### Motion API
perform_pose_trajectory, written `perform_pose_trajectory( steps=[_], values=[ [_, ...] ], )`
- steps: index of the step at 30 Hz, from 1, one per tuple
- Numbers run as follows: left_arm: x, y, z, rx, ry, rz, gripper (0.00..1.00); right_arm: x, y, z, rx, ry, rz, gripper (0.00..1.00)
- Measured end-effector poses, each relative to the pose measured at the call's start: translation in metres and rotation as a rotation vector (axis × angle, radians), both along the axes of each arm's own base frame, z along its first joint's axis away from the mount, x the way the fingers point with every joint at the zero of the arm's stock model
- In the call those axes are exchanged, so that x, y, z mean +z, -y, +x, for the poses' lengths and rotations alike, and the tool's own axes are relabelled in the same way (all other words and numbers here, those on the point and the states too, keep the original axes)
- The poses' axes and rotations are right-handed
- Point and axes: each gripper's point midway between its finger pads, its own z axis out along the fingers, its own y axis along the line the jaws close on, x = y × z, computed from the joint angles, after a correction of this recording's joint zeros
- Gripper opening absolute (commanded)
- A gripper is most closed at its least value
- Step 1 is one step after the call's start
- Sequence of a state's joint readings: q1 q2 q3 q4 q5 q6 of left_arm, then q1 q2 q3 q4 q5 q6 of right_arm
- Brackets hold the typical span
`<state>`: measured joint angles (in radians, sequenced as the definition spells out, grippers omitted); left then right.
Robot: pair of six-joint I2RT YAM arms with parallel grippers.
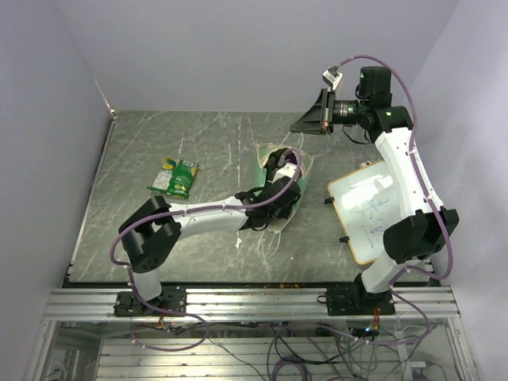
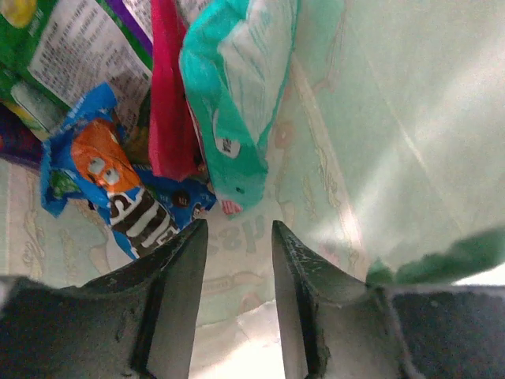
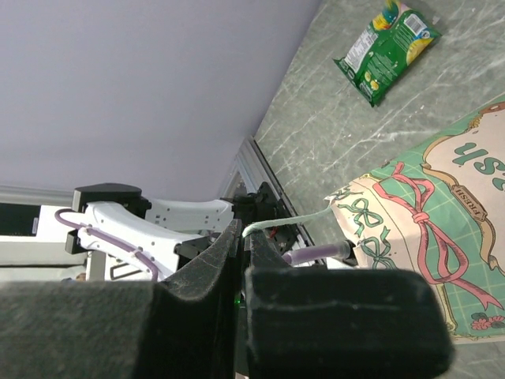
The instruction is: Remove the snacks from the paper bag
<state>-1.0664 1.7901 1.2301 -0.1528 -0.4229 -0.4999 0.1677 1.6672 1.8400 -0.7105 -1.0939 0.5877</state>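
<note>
Left wrist view: the left gripper [image 2: 238, 229] sat spread and empty inside the paper bag [image 2: 394, 118]; just beyond lay a blue packet [image 2: 118, 189], a red packet [image 2: 170, 103] and a teal packet [image 2: 237, 95]; right wrist view: the right gripper [image 3: 241, 229] pinched the bag's string handle [image 3: 292, 217]; farther off, a green packet [image 3: 387, 47] lay on the table [image 3: 331, 142].

Top cam: left gripper [image 2: 239, 229] hidden in paper bag [image 1: 306, 178]; left wrist view: snacks [image 2: 229, 95] cropped up top.

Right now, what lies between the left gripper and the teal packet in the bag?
Nothing, by the left wrist view: the open left gripper is short of the teal packet; only the paper bag's printed wall shows in the gap.
</note>
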Motion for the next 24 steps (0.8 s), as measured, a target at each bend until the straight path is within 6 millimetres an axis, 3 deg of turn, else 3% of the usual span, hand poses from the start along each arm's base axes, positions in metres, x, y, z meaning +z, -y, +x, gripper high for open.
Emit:
perform_pose_trajectory(
  steps=[6,16,20,24],
  values=[
    [0.016,0.003,0.018,0.023,0.026,-0.041,0.59,-0.001,0.0,0.0,0.002,-0.003,0.0,0.0],
    [0.018,0.013,0.041,0.03,0.028,-0.069,0.59,0.0,0.0,0.0,0.002,-0.002,0.0,0.0],
    [0.014,0.021,0.043,0.016,0.017,-0.072,0.57,0.0,0.0,0.0,0.002,-0.002,0.0,0.0],
    [0.013,0.025,0.044,0.007,0.009,-0.077,0.43,0.0,0.0,0.0,0.002,-0.001,0.0,0.0]
  ],
)
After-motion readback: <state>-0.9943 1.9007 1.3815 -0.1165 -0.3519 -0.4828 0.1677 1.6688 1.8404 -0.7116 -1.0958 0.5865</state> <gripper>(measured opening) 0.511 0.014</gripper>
